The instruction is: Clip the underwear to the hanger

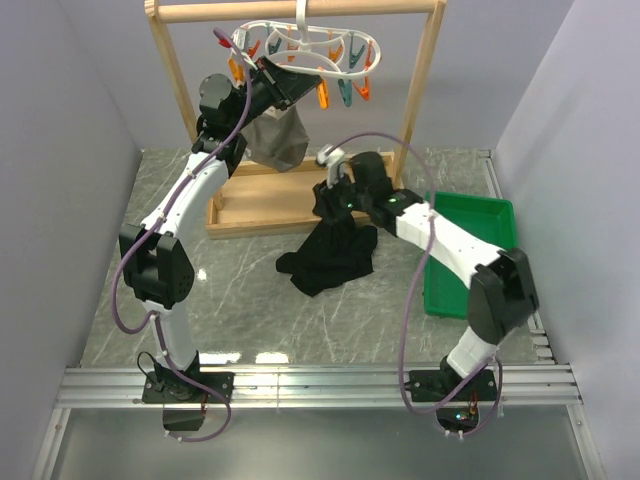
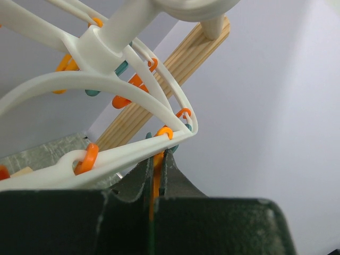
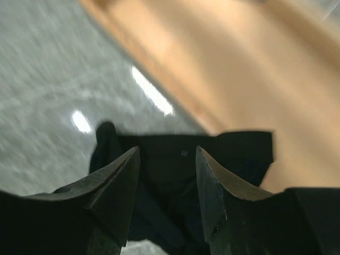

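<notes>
Not clipped. Underwear lies on the table, below the right pincer, whose jaws stand apart and empty. Left pincer is clamped on an orange peg of the hanger. Lifting and pegging are outstanding

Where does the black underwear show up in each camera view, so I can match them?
Top external: underwear at centre, in front of the wooden rack.
Left wrist: not in it; the left hand pinches an orange peg of the hanger.
Right wrist: underwear at bottom centre, beyond the right hand's fingers.
Shared landmark: the wooden rack, in all three views.
</notes>
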Robot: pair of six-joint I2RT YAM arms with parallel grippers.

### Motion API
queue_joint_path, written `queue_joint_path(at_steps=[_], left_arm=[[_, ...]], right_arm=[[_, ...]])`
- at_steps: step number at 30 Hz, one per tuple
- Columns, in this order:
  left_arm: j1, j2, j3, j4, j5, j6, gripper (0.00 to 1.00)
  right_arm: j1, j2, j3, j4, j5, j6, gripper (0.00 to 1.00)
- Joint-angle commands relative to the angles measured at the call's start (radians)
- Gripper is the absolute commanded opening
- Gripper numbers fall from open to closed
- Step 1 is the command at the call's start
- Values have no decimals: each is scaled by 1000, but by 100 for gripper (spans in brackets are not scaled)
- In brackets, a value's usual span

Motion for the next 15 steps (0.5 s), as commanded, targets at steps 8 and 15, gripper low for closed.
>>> queue_joint_path(at_steps=[8, 15], left_arm=[[-10, -13, 38, 38, 27, 5, 0], [-10, -13, 38, 42, 27, 6, 0]], right_arm=[[106, 245, 135, -183, 243, -97, 53], [132, 265, 140, -255, 9, -118, 52]])
